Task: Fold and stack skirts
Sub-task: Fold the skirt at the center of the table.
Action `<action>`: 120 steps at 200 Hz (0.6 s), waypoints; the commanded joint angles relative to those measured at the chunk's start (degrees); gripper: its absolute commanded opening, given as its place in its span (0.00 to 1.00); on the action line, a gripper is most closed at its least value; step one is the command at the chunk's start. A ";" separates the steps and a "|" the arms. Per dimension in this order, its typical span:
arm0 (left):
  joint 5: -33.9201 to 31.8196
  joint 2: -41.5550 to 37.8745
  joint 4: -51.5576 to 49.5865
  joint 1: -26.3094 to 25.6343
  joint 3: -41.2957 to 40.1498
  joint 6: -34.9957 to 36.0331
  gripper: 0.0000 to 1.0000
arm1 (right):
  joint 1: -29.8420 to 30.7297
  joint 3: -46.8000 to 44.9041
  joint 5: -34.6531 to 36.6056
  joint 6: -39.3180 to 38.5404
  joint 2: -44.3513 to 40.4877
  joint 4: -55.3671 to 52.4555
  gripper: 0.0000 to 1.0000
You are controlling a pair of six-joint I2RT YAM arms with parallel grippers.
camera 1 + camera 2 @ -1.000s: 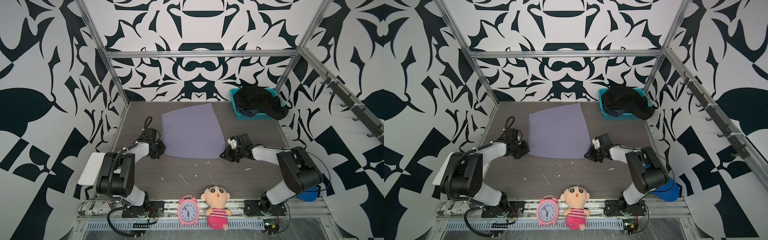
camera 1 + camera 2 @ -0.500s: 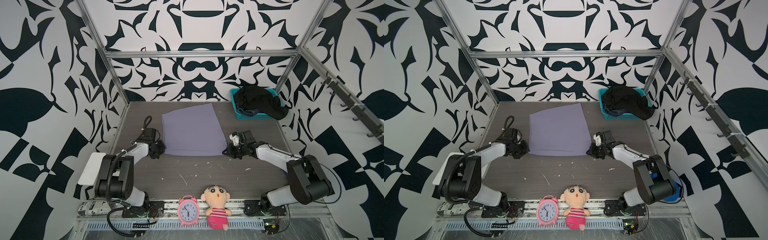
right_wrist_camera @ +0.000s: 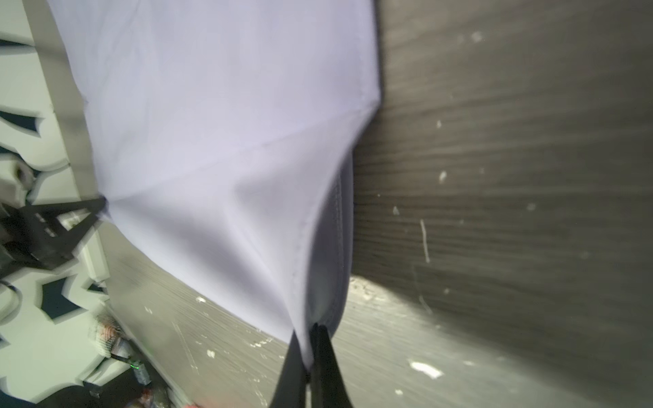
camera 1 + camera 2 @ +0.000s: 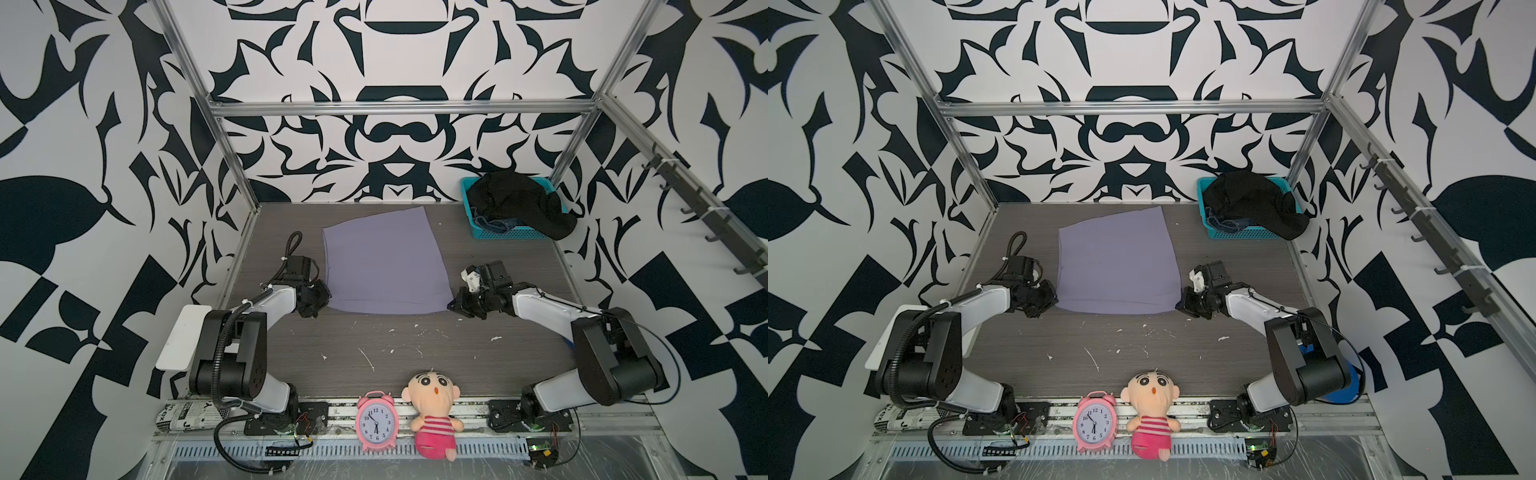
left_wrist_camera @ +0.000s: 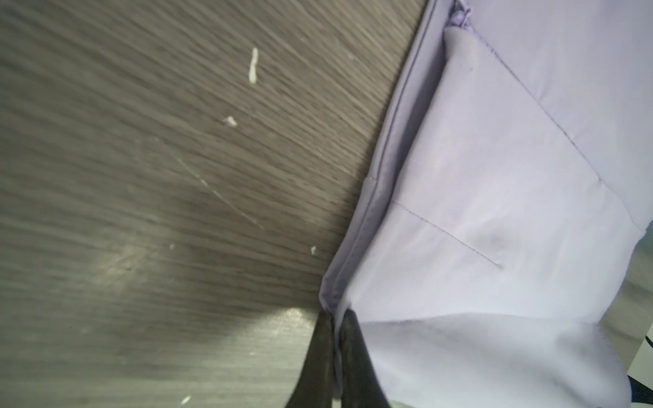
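- Lavender cloth takes up the middle of the table (image 4: 415, 353): the lavender skirt (image 4: 384, 262) lies spread almost flat on the wood-grain top, its near edge toward our arm bases.
- Our left gripper (image 5: 335, 319) is clamped on the near left corner of that skirt. The left wrist view shows the hem seam pinched between the two dark jaws.
- Our right gripper (image 3: 312, 330) is likewise closed on the near right corner. A thin layer of cloth is caught between its jaws, and the fabric rises off the table just there.
- The black skirt (image 4: 519, 203) is heaped in the teal basket (image 4: 511, 235) at the far right corner and spills over its rim. The denim skirt (image 4: 492, 224) shows beneath it. Both are well apart from our arms.
- We judge the step in hand to be the first fold of the lavender skirt. Both near corners are gripped and the fold is not yet made, so the task looks to be at an early stage.
- The next move, as we read it, calls for lifting both corners together and carrying them level toward the far edge, so that edge lands on edge.
- The cloth looks thin and limp. We expect that uneven lifting would skew or wrinkle the fold, and that a shallow pinch could slip.
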 commanded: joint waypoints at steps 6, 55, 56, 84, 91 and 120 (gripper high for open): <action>-0.48 -1.46 -2.00 0.42 -0.05 0.45 0.00 | -0.35 0.55 -0.32 -0.20 -0.40 1.29 0.00; 0.29 -3.49 -4.63 0.42 0.73 0.48 0.00 | -0.35 3.00 1.12 -3.40 -4.22 -4.73 0.00; 0.32 -3.63 -4.70 0.42 0.78 0.48 0.00 | -0.35 3.01 1.23 -3.48 -4.36 -4.88 0.00; 1.92 -6.97 -8.13 0.42 -0.22 0.47 0.00 | -0.35 1.99 2.03 -5.21 -9.97 -10.68 0.00; 2.49 -7.96 -8.60 0.42 -1.22 -0.04 0.00 | -0.35 0.82 1.81 -5.24 -12.12 -11.81 0.00; 4.92 -12.44 -9.54 -0.71 -6.57 -2.05 0.00 | -0.29 -4.86 2.07 -3.92 -21.62 -16.32 0.00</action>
